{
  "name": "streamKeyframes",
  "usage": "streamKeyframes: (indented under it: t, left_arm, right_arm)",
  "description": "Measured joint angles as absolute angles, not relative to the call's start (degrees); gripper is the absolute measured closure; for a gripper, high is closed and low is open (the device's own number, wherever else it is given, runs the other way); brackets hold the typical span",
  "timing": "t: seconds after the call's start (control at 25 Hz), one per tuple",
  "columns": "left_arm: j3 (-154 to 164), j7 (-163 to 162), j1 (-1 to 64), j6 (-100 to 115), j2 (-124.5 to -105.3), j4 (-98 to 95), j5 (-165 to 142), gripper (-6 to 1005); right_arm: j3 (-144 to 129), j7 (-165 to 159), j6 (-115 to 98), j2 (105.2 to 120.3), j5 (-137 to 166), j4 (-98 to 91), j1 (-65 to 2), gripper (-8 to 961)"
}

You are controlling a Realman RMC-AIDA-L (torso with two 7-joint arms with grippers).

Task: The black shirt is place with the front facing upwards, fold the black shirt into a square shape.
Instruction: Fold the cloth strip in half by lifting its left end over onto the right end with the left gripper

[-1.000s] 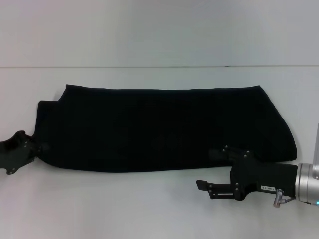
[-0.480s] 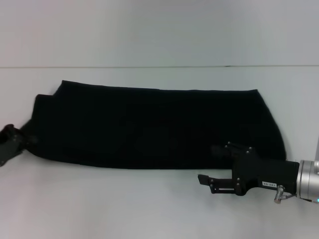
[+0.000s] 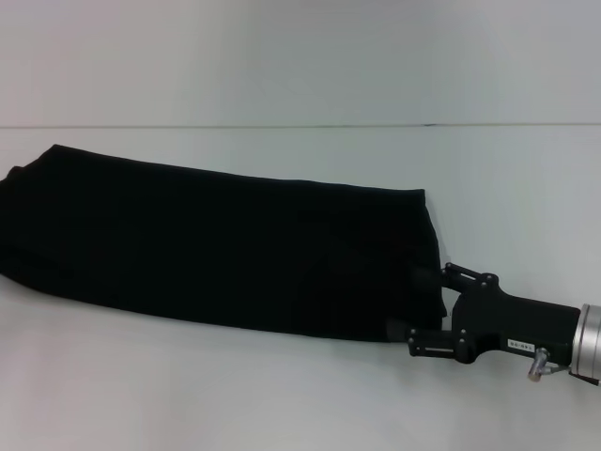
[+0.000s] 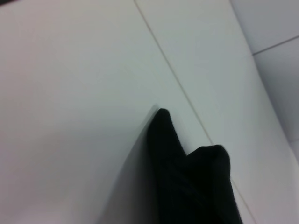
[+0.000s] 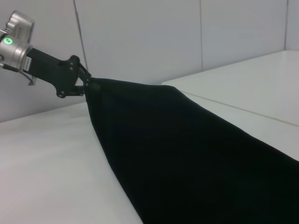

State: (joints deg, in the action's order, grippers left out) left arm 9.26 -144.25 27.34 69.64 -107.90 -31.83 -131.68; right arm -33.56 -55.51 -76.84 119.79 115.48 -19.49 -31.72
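Head view: the large black cloth T-shirt [image 3: 225, 244] lies as a long narrow band on the white table [image 3: 282, 395], running from the left edge of the frame to right of centre, slanting down toward the lower right. No lettering or neck label shows; only plain black cloth faces up. The right gripper [image 3: 424, 310], black metal on a silver wrist, sits at lower right with its fingers reaching into the band's right end; jaws are wide open there, not gripping the cloth. The left gripper isn't in this view; the band runs off the frame's left edge.

Left wrist view: only a pointed black fold of the shirt [image 4: 187, 177] at bottom centre, over pale table w/ a seam line crossing diagonally. No fingers show, so the left claw's own opening can't be read here.

Right wrist view: the shirt [image 5: 187, 154] stretches taut from the lower right of the frame up to the upper left, where the left gripper [image 5: 88, 81] pinches its far end, jaws closed tight on the cloth, arm w/ a green light behind it.

Progress, as a judgement: lengthwise folding looks done, since the shirt is a strip held at its left end. Still left: laying it flat and folding it across, prob. once or twice, to get a square.
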Motion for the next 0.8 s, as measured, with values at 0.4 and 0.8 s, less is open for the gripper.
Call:
streamKeyframes:
  t: [0.4, 0.8]
  left_arm:
    - [9.7, -142.1, 30.8, 79.5, -108.59, -31.5, -121.5, 918]
    - [14.1, -137.6, 46.8, 82.1, -114.27, -28.2, -118.2, 901]
  right_arm:
    - [-31.3, -55.5, -77.0, 119.77, 115.5, -19.4, -30.8, 7]
    - [-28.0, -55.6, -77.3, 119.61, 115.5, -19.7, -28.5, 7]
